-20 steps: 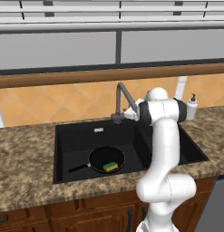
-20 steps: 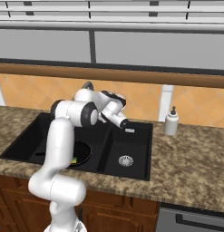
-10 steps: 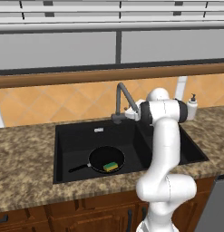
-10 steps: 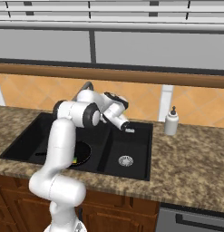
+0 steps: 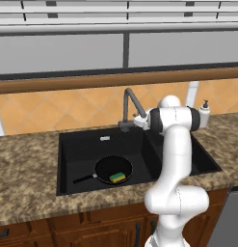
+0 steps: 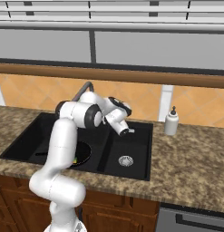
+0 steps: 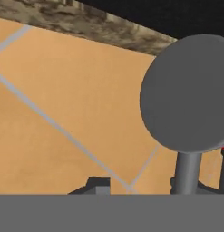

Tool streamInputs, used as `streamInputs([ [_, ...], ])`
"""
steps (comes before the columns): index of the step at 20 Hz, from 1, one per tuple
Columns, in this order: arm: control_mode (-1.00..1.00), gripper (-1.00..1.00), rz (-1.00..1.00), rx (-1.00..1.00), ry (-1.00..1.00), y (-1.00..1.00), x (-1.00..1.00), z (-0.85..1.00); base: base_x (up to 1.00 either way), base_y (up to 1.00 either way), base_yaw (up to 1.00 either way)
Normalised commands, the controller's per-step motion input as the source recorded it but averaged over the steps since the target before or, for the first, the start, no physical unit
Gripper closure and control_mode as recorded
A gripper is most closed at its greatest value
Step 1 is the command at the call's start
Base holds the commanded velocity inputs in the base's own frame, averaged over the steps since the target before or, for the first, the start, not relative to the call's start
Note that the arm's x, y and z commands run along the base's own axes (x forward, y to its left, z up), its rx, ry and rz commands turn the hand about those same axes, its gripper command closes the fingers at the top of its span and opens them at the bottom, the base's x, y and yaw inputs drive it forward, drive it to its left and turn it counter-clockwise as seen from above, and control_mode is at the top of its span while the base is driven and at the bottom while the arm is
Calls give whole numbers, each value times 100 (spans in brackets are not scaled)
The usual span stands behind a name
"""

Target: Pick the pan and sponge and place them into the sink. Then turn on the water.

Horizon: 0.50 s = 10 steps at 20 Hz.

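Black pan (image 5: 113, 169) with sponge (image 5: 117, 177) in sink (image 5: 67, 164); gripper (image 5: 138, 120) beside faucet (image 5: 129, 99), grip unclear

Black pan (image 5: 113, 169) and sink (image 5: 82, 144), green-yellow sponge (image 5: 117, 177), speckled brown counter (image 5: 24, 169).

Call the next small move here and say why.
Probably nudge the gripper against the lever of the faucet to start the water. The pan already sits in the left basin of the sink with the sponge on it, no stream is running, and the hand view shows the lever's round grey end right by the fingertips.
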Motion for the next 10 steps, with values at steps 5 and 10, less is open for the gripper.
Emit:
streamInputs([
  [5,-100,100,-25,5,0,-97,5,0,0,0,0],
  [10,-100,100,-20,4,0,-100,0,0,0,0,0],
])
